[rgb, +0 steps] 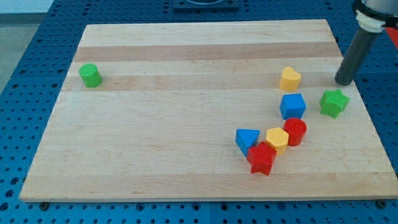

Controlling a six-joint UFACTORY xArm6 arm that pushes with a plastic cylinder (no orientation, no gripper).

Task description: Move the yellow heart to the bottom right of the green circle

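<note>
Resting my tip (342, 82) right of yellow heart (290, 79).

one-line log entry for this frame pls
tip: right of yellow heart, apart | green circle: far left | green star: below tip | heart not moved

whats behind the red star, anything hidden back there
Right behind the red star, toward the view's top, sit the blue triangle and yellow hexagon, both touching it. Their lower edges are covered by the star.
</note>
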